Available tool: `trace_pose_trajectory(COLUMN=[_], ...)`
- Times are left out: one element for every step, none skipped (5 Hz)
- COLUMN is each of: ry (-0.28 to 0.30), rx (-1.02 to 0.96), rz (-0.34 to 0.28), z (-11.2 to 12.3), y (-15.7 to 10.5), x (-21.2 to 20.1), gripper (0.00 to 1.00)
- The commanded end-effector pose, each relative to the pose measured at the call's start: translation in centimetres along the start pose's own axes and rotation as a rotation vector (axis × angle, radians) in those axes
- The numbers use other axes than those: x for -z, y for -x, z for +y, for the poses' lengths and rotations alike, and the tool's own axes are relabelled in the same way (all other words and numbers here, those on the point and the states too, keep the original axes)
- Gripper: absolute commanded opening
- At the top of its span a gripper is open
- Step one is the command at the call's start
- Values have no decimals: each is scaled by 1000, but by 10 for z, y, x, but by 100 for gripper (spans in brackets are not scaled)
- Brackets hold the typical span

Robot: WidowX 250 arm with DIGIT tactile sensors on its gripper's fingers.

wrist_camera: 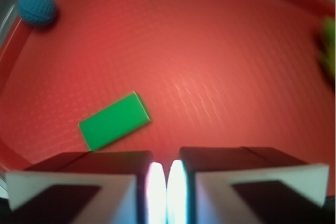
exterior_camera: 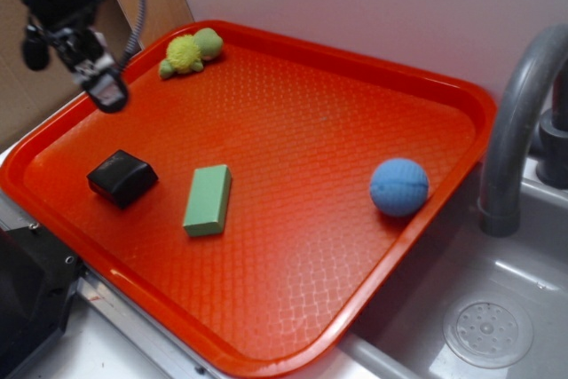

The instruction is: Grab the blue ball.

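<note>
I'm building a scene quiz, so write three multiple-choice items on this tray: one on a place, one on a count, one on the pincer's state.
1. Where does the blue ball lie on the red tray?
A. by the rim next to the faucet
B. beside the plush toy
C. on top of the green block

2. How many loose things lie on the tray?
A. two
B. four
C. six

3. How is the pincer?
A. shut on the ball
B. shut on the block
C. nearly closed, holding nothing

Answers: 1 A, it sits near the grey faucet. 2 B, the ball, green block, black block and plush toy. 3 C, the wrist view shows only a bright slit between its fingers.
</note>
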State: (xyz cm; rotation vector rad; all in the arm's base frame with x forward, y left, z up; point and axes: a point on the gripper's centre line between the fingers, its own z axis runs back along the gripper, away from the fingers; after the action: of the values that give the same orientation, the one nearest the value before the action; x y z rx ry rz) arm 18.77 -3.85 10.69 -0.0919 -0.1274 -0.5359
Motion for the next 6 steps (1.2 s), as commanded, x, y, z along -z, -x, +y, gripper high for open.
trace_pose_trajectory(ry=[-51, -42, -16, 67, 129, 102], rx=[351, 491, 576, 633, 643, 630], rz=[-68, -103, -89, -54, -40, -70], z=[-67, -103, -130, -146, -154, -151], y=[-60, -93, -113, -123, -115, -105], x=[45, 59, 78, 90, 98, 86], gripper=[100, 100, 100, 100, 100, 0])
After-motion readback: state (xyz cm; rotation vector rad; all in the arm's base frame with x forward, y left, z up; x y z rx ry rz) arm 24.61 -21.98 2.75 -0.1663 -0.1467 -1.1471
